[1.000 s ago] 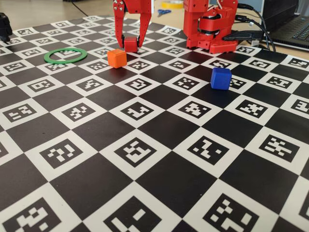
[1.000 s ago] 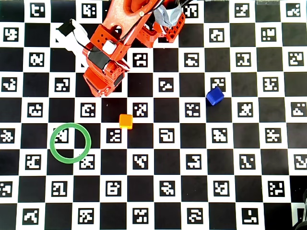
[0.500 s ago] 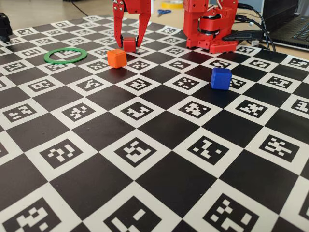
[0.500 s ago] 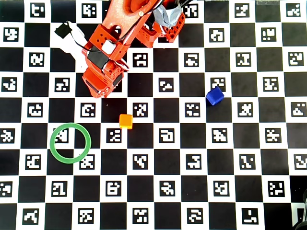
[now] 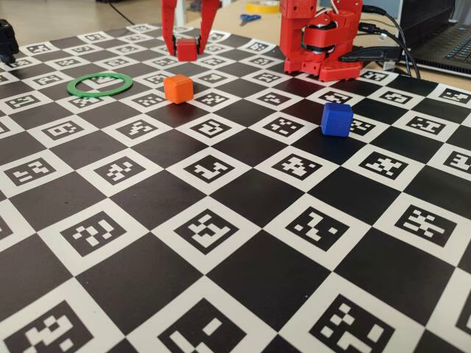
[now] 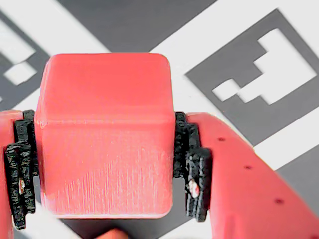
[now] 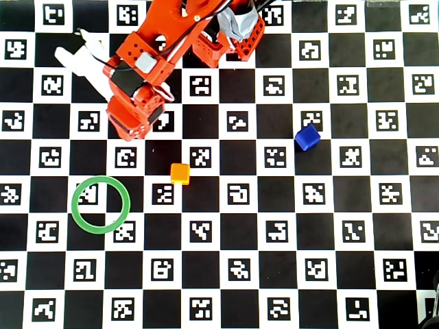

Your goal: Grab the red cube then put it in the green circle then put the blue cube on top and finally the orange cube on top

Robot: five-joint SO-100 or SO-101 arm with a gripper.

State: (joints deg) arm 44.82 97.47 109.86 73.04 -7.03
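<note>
My gripper (image 5: 187,45) is shut on the red cube (image 5: 187,50) at the far side of the board, at or just above its surface. In the wrist view the red cube (image 6: 104,134) fills the gap between the black pads (image 6: 192,164) of the gripper (image 6: 105,172). In the overhead view the arm covers the cube, and the gripper (image 7: 130,127) is up and to the right of the green circle (image 7: 100,204). The green circle (image 5: 100,84) lies empty. The orange cube (image 5: 178,88) (image 7: 180,173) sits to the right of the ring. The blue cube (image 5: 336,119) (image 7: 306,137) sits apart at the right.
The red arm base (image 5: 324,44) stands at the back of the black-and-white marker board (image 5: 221,220). A laptop (image 5: 449,37) and cables lie at the back right, scissors (image 5: 249,18) behind the board, and a black object (image 5: 6,40) at the far left.
</note>
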